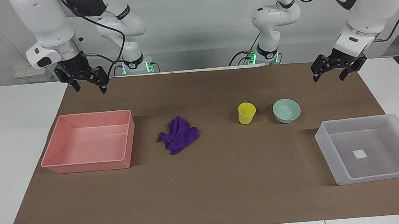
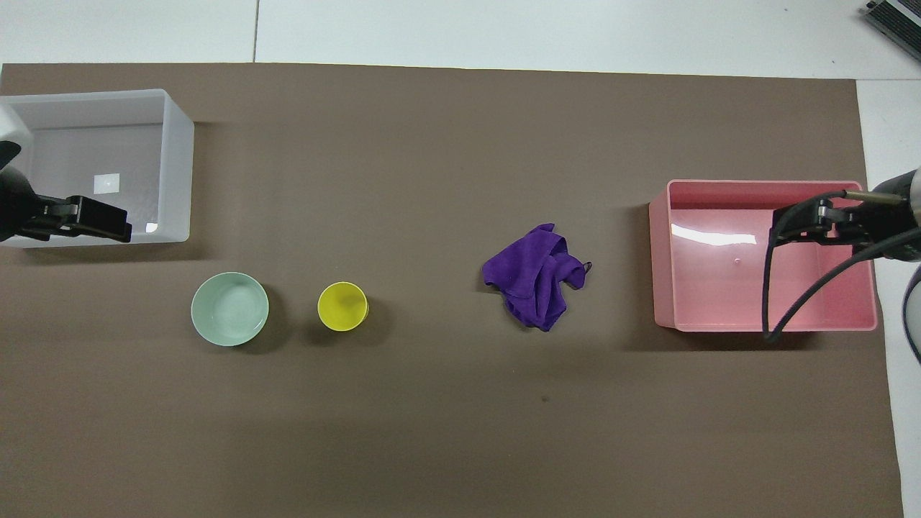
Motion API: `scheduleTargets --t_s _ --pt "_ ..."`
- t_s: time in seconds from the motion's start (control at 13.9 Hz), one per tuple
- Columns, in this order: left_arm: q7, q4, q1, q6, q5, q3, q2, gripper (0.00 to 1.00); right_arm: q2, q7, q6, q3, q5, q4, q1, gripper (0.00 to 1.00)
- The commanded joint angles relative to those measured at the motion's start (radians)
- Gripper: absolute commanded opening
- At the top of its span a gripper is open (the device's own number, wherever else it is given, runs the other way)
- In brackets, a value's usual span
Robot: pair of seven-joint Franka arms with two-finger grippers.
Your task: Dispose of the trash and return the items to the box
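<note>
Bare brown mat [image 1: 227, 181] lies open around the purple cloth [image 1: 179, 134], while yellow cup [image 1: 246, 113] and mint-green bowl [image 1: 286, 110] stand close together.

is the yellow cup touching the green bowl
Apart. In the overhead view a strip of bare brown mat shows between the yellow cup and the green bowl; the facing view shows the same gap.

Facing cam looking at robots from high across table; overhead looking steeply down; both sharing mat [image 1: 205, 183] [image 2: 432, 144].
</note>
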Motion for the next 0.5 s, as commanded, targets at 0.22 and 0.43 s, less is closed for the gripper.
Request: scheduleTargets --t_s 0.22,0.43 --pt "-0.013 -0.004 -0.002 -0.017 -0.010 0.002 0.009 1.00 -0.011 -0.016 0.002 0.005 0.006 -0.014 -0.014 1.00" --pt "-0.017 -0.015 -0.004 -0.019 -0.010 0.002 0.043 1.00 -0.011 -0.016 0.002 0.005 0.006 -0.014 -0.014 1.00"
